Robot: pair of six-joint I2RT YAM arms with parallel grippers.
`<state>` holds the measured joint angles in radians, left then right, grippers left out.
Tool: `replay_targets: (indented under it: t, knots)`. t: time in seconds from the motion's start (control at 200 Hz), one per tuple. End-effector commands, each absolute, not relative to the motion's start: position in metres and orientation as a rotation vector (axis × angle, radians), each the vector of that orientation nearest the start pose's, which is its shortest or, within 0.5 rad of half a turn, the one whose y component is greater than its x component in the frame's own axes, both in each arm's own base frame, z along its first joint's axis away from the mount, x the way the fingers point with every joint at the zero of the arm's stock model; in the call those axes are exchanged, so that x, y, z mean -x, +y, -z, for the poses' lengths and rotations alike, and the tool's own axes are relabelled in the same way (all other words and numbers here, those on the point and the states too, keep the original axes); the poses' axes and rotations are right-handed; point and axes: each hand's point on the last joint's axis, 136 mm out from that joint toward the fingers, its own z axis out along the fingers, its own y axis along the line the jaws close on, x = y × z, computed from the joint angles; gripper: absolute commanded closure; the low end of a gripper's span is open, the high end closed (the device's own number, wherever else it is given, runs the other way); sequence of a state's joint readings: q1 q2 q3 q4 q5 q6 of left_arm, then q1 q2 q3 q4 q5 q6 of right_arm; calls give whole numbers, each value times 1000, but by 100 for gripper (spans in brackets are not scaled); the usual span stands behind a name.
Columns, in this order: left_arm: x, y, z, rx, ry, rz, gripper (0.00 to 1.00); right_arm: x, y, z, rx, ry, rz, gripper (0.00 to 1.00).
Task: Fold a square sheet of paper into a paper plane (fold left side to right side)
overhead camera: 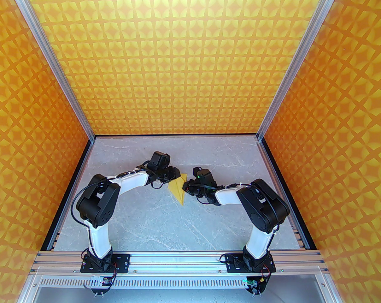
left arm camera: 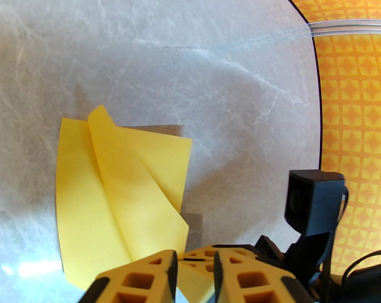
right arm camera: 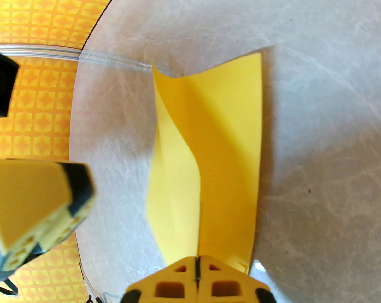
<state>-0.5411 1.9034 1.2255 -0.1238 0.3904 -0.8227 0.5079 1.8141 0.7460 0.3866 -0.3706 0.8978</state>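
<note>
Both arms meet over the middle of the table (overhead camera: 137, 219). The right gripper (right arm camera: 197, 259) is pinched tight on the right edge of the paper plane (right arm camera: 222, 144), and one flap curls up. The left gripper (left arm camera: 195, 260) sits over the far corner, fingers narrowly apart. Bare marble lies all round, with the walls well apart.

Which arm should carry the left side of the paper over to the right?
Left, probably: the left end effector is slightly open at the lifted left side of the paper. The right end effector is shut at the paper's right edge, likely steadying it.
</note>
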Motion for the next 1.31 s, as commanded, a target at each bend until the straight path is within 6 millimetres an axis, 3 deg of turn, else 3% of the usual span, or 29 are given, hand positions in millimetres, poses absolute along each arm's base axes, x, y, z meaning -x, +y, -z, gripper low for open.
replay_targets:
  t: [0.0, 0.55, 0.825, 1.3]
  knots:
    - [-384, -298, -77, 151, 2619, 975, 76, -351, 262, -31, -296, 2453, -1105, 100]
    - [-358, -279, -13, 204, 2794, 817, 88, -353, 259, -30, -292, 2463, -1084, 100]
    - [-353, -273, -1, 207, 2843, 749, 91, -353, 255, -28, -297, 2469, -1073, 100]
    - [-355, -279, -5, 174, 2834, 751, 91, -353, 252, -20, -295, 2486, -1063, 100]
